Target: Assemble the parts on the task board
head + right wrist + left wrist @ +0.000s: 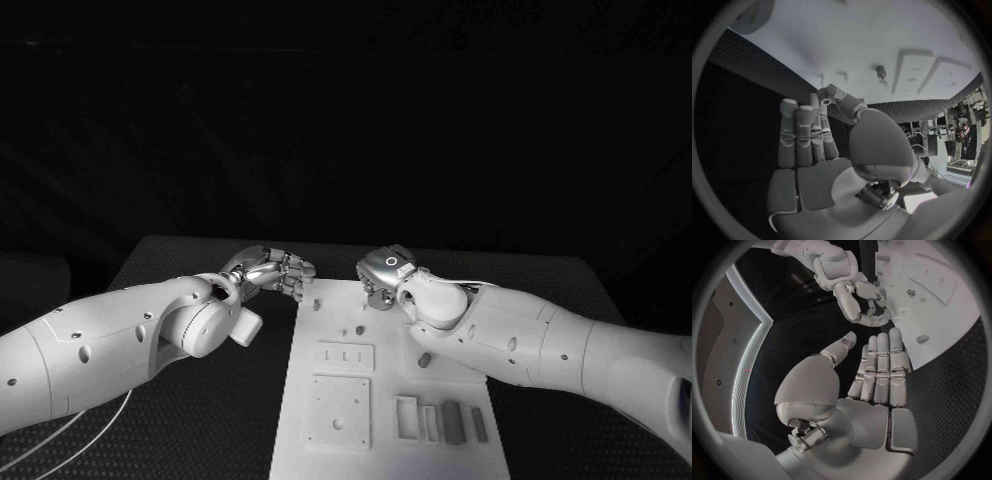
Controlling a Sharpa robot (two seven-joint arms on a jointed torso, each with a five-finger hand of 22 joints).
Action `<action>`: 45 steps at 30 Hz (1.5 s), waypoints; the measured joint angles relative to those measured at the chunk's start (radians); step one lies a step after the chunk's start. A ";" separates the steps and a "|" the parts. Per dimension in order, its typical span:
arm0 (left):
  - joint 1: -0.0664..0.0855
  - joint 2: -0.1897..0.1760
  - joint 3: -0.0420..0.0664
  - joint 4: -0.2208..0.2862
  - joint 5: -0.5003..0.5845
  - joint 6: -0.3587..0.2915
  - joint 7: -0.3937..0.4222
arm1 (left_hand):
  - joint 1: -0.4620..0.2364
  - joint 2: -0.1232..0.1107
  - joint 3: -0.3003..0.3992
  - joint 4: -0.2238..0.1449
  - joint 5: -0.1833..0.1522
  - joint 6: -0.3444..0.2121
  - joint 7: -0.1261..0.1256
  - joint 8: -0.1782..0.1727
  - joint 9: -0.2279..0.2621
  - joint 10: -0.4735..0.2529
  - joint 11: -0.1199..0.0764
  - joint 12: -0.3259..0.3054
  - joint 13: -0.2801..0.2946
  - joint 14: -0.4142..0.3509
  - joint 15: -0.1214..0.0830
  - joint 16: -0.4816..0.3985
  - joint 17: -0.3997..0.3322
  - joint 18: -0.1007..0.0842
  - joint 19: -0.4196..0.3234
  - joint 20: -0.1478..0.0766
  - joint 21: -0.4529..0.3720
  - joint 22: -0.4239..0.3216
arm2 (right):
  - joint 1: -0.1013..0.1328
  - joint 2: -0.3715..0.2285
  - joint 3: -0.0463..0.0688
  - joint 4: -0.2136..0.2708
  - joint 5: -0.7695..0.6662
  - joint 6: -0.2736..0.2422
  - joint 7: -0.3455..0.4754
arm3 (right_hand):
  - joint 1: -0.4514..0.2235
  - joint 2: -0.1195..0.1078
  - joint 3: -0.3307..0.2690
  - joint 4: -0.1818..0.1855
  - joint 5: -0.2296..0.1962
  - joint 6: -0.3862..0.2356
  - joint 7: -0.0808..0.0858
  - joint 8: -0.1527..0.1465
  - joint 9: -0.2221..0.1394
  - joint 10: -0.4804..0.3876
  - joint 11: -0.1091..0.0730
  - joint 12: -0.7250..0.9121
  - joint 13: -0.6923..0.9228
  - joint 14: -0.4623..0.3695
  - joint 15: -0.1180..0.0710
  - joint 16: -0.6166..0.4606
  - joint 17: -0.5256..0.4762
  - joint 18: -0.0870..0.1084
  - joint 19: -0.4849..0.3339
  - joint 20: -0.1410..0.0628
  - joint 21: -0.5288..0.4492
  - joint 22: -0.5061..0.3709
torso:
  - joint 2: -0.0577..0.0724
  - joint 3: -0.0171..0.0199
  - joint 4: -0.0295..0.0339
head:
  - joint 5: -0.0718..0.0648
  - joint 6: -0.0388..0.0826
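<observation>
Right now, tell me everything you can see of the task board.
The task board is a long white plate, matte like plastic, lying flat on the black table and running away from the robot. Near its close end sit a square raised plate with small holes, a smaller raised plate with slots beyond it, and a row of upright rectangular parts, some pale, some darker. Small pegs stand mid-board. The left hand and right hand are at its far end; whether they touch it is unclear.

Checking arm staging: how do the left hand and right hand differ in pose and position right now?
The left hand hangs at the far left edge of the task board, over the black table; the right hand is at the board's far end too, and whether it touches the board is unclear. In the left wrist view the left hand's fingers are straight, the right hand's curled. The left hand holds nothing; the right hand seems closed on something.
</observation>
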 measured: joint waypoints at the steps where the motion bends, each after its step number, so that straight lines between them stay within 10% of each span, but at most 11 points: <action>1: 0.000 0.000 0.000 0.000 0.000 0.000 0.000 | 0.000 0.000 0.000 0.000 0.000 0.000 0.000 0.000 0.000 0.000 0.000 0.000 0.000 0.000 0.000 0.000 0.000 0.000 0.000 0.000 0.000 0.000 | 0.000 0.001 0.000 -0.002 0.000 0.001 0.000 | 0.000 0.000 0.000 0.000 0.000 0.000 0.000 -0.001 0.000 0.000 0.000 0.000 0.000 0.000 0.000 0.000 0.000 0.000 0.000 0.000 0.000 0.000 | 0.000 0.0000 -0.0001 | 0.001 -0.001; 45: 0.031 0.002 0.000 0.016 0.000 0.001 -0.002 | 0.000 0.000 0.000 0.000 0.000 0.000 0.000 0.000 0.002 0.000 0.000 0.000 0.003 0.000 0.000 -0.004 0.003 0.000 0.000 0.000 0.000 0.002 | 0.001 0.038 -0.008 -0.044 0.013 0.020 0.000 | -0.001 -0.007 0.003 -0.002 0.000 0.000 0.004 0.001 0.000 0.021 -0.004 -0.006 0.002 -0.003 0.000 0.004 -0.002 0.000 -0.005 0.001 0.008 -0.001 | 0.011 0.0033 -0.0042 | 0.024 -0.019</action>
